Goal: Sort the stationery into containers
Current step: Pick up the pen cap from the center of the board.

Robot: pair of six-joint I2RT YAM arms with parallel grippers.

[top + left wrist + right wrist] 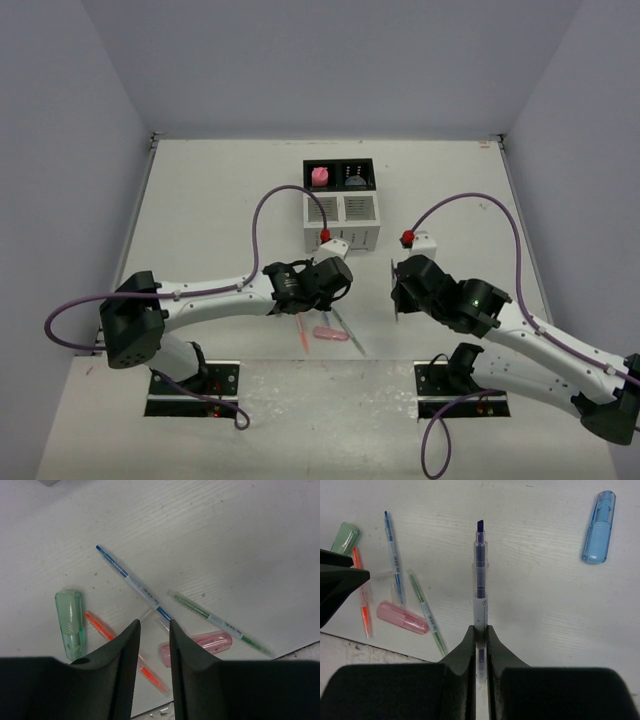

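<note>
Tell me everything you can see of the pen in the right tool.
The pen is a thin clear plastic barrel with a dark blue core, a slanted blue tip, no cap, and a pale printed band lower down. The right tool is shut on its lower part. It points straight out, apparently lifted off the table. Only the two fingers touch it.

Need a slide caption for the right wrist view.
Right gripper shut on a blue-tipped pen, blue marker lying apart at upper right.
</note>
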